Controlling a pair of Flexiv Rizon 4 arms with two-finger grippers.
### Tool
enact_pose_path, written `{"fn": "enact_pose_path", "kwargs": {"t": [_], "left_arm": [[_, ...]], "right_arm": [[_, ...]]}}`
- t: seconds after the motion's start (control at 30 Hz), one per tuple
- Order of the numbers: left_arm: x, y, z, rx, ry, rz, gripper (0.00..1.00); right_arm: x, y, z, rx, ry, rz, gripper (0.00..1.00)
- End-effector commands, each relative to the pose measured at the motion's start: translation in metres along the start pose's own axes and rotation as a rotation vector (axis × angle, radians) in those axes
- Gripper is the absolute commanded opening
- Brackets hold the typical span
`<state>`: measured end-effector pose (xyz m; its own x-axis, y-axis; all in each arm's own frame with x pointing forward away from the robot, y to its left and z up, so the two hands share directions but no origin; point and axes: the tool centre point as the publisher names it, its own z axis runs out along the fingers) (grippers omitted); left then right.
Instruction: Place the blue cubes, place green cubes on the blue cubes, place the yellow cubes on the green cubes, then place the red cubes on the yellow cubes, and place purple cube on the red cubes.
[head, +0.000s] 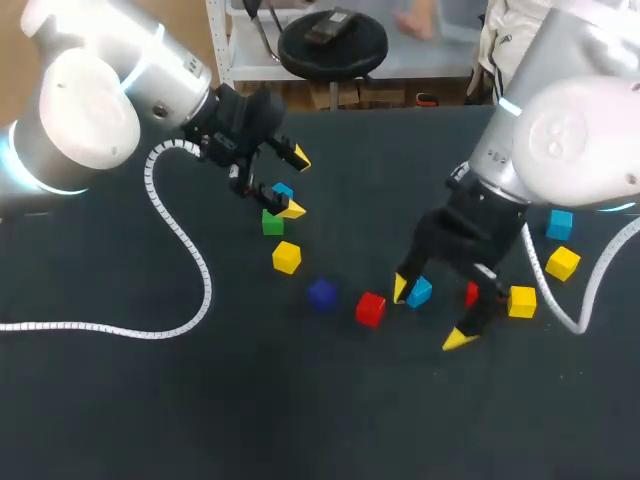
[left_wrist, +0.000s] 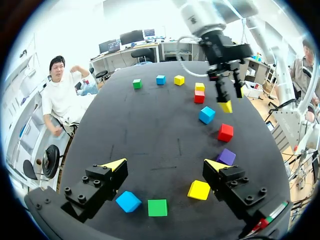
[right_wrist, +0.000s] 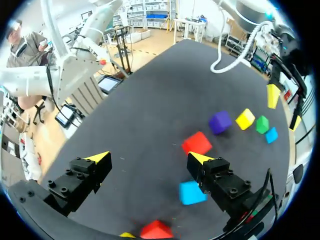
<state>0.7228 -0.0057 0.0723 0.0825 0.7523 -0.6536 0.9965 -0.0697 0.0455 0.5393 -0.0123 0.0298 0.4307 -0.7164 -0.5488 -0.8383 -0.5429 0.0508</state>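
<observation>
My left gripper (head: 296, 183) (left_wrist: 165, 164) is open above a small row of cubes: light blue (head: 283, 190) (left_wrist: 128, 201), green (head: 272, 222) (left_wrist: 157, 207) and yellow (head: 286, 257) (left_wrist: 199, 190). Nothing sits between its fingers. Toward the middle lie a purple cube (head: 321, 293) (left_wrist: 226, 156) and a red cube (head: 370, 308) (right_wrist: 196, 142). My right gripper (head: 430, 314) (right_wrist: 149, 158) is open and empty, with a second blue cube (head: 419, 291) (right_wrist: 192, 192) beside one fingertip. A second red cube (head: 472, 293) is partly hidden behind it.
More cubes lie at the right: yellow (head: 521, 301), yellow (head: 562, 262) and blue (head: 559, 223). A green cube (left_wrist: 137, 83) shows far ahead in the left wrist view. A white corrugated cable (head: 190, 255) loops over the left of the black table (head: 300, 400).
</observation>
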Motion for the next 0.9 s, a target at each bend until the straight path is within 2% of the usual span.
{"fn": "enact_pose_path", "kwargs": {"t": [0.03, 0.23, 0.4, 0.63, 0.9], "left_arm": [[0.001, 0.0, 0.0, 0.0, -0.002, 0.002, 1.0], [0.001, 0.0, 0.0, 0.0, -0.002, 0.002, 1.0], [0.001, 0.0, 0.0, 0.0, -0.002, 0.002, 1.0], [0.001, 0.0, 0.0, 0.0, -0.002, 0.002, 1.0], [0.001, 0.0, 0.0, 0.0, -0.002, 0.002, 1.0]], "right_arm": [[0.015, -0.02, -0.007, -0.018, -0.041, 0.005, 1.0], [0.03, -0.029, -0.015, -0.011, -0.045, 0.034, 1.0], [0.041, -0.032, -0.018, 0.008, -0.084, 0.069, 1.0], [0.04, -0.035, -0.017, 0.032, -0.099, 0.1, 1.0], [0.036, -0.035, -0.004, 0.055, -0.117, 0.128, 1.0]]}}
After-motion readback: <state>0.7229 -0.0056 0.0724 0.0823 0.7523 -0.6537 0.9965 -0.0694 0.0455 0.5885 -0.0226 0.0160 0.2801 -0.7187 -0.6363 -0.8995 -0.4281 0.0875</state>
